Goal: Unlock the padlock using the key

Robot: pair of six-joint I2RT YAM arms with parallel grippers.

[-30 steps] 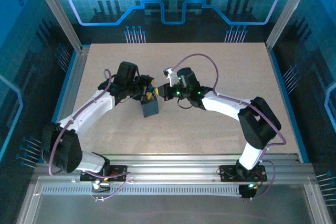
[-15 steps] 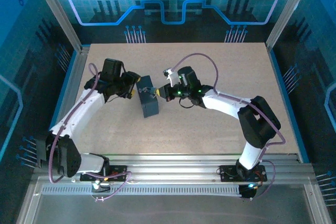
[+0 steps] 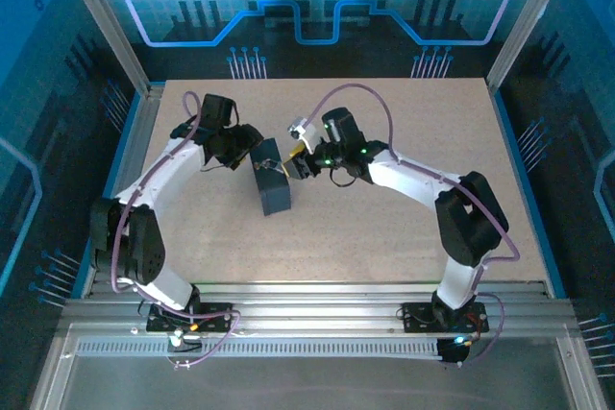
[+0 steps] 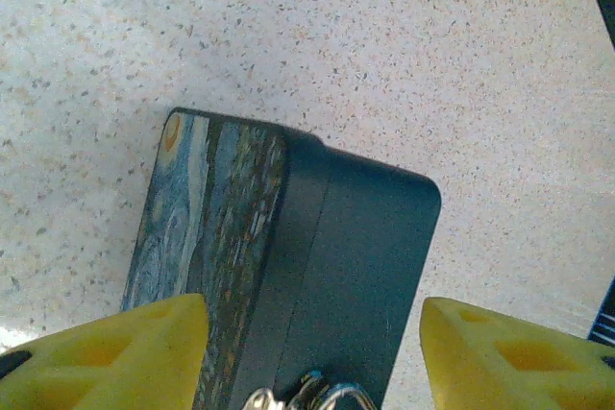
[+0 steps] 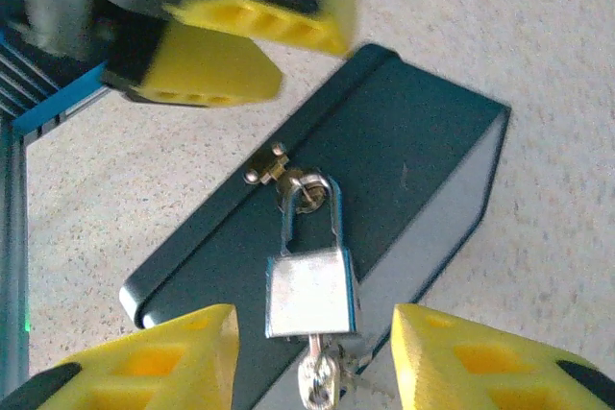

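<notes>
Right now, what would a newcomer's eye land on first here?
The silver padlock hooked through the hasp of the dark box mid-table, with the key at its base. The right gripper stands open astride the padlock, not touching it; the left gripper hovers open at the box's opposite side.
</notes>
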